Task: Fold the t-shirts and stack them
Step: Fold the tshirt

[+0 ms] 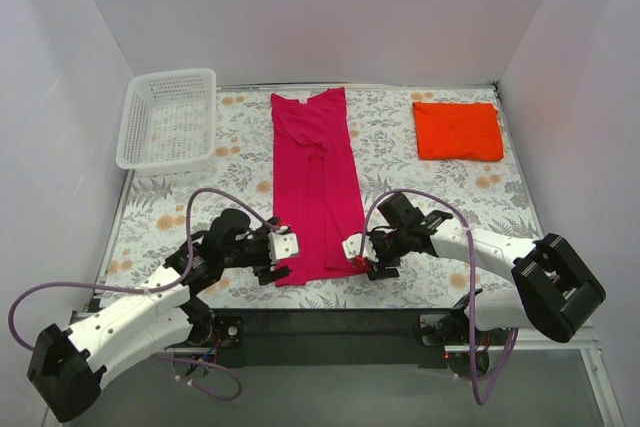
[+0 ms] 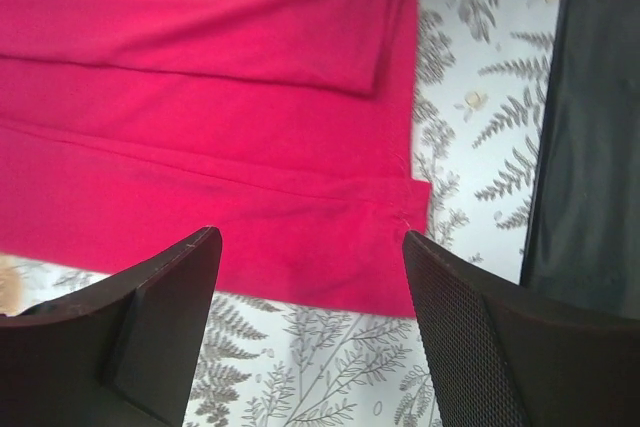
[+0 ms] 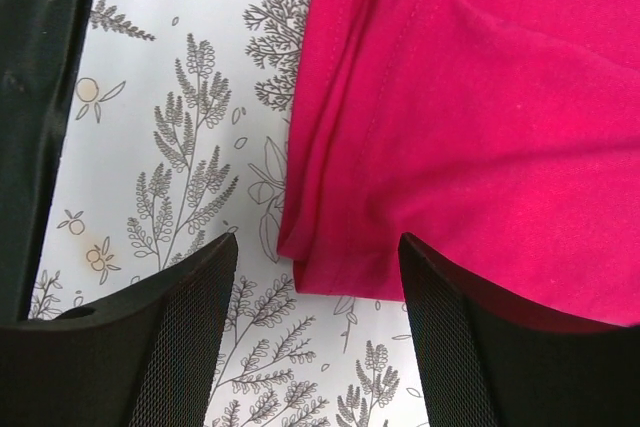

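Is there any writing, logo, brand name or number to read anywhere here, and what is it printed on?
No text can be read in any view.
The long magenta-pink cotton t-shirt, the folded orange-red t-shirt and the white plastic mesh basket are plain.
The floral tablecloth shows only fern and blossom prints.
The white-and-black robot arms show no legible marking.

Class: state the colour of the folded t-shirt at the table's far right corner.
The t-shirt is plain orange-red; the top external view shows it best.
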Controlling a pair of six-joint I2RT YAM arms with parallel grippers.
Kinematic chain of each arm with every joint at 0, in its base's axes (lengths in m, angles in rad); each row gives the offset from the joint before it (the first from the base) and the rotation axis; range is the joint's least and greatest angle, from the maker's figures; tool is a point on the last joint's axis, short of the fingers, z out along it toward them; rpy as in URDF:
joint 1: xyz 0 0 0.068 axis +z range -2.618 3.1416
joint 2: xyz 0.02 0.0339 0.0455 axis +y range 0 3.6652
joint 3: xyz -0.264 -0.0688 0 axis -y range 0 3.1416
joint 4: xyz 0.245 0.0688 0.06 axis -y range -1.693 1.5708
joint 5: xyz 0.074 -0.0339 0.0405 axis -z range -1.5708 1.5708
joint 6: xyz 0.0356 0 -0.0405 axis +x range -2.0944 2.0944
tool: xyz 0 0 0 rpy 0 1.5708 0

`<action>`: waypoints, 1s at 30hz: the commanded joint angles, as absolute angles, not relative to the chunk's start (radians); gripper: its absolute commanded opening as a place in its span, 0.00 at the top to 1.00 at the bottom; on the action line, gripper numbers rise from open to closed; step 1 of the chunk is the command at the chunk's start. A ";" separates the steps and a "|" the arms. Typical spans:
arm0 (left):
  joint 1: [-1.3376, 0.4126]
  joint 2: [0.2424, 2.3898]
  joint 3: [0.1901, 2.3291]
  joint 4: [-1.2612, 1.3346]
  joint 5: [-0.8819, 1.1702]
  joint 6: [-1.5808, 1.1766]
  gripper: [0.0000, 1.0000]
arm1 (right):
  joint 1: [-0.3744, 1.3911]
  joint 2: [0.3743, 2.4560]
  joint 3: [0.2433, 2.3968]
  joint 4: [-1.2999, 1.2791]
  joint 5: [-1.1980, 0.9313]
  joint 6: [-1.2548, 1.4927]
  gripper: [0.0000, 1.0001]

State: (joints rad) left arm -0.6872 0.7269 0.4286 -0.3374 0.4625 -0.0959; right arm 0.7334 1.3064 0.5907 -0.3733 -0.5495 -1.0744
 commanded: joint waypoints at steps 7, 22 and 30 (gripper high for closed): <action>-0.877 0.908 0.416 -0.328 0.347 -0.051 0.35 | 0.726 1.293 0.594 -0.325 -0.546 -1.037 0.39; -0.960 0.951 0.299 -0.187 0.213 -0.068 0.49 | 0.726 1.307 0.595 -0.321 -0.575 -1.006 0.53; -0.976 1.058 0.298 -0.127 0.163 -0.064 0.69 | 0.726 1.322 0.594 -0.319 -0.581 -1.008 0.56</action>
